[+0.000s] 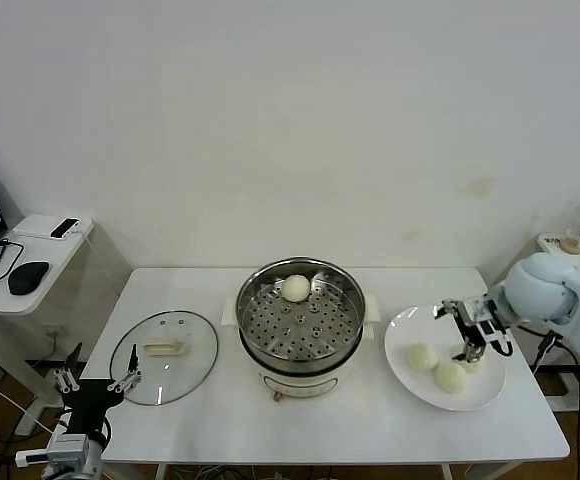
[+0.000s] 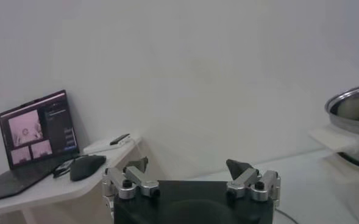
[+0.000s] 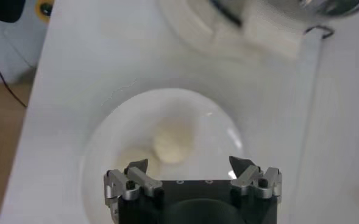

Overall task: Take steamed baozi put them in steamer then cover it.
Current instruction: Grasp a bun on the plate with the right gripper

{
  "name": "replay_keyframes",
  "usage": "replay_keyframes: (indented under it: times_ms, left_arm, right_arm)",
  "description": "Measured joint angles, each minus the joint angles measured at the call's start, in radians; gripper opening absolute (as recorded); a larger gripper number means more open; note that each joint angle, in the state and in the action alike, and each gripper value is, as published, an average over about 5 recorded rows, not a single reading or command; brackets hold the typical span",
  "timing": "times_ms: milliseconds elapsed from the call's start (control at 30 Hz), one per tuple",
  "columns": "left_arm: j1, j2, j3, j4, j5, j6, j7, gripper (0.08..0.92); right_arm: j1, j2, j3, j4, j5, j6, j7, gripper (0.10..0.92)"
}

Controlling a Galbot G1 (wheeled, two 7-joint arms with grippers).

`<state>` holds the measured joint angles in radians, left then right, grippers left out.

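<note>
The steamer (image 1: 300, 325) stands mid-table with one baozi (image 1: 296, 288) on its perforated tray at the far side. Three more baozi (image 1: 422, 356) lie on a white plate (image 1: 400, 335) to its right. My right gripper (image 1: 462, 338) hangs open and empty just above the plate, over the rightmost bun. In the right wrist view the open gripper (image 3: 191, 165) has two baozi (image 3: 173, 141) ahead of it on the plate (image 3: 106, 140). The glass cover (image 1: 165, 355) lies flat on the table left of the steamer. My left gripper (image 1: 97, 374) is open and empty at the table's front left corner, beside the cover.
A side table at far left holds a laptop (image 2: 36, 131), a mouse (image 1: 28, 277) and a phone (image 1: 65, 228). The left wrist view shows the steamer's rim (image 2: 356, 115). A stand with a cup (image 1: 573, 245) sits beyond the table's right edge.
</note>
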<state>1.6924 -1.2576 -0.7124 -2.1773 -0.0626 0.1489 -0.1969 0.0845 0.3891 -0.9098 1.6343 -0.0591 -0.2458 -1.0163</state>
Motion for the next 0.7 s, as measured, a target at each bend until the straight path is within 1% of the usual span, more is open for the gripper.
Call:
replay_keyframes:
  times_ms: [333, 700]
  left_arm:
    - [0.001, -0.003, -0.008, 0.005, 0.001, 0.0, 0.0, 0.823]
    - [0.004, -0.003, -0.021, 0.005, 0.001, -0.001, 0.002, 0.823]
  right_arm:
    - [-0.095, 0.087, 0.049, -0.12, -0.031, -0.012, 0.004, 0.823]
    - [-0.131, 0.195, 0.076, -0.234, -0.06, -0.011, 0.011, 0.823]
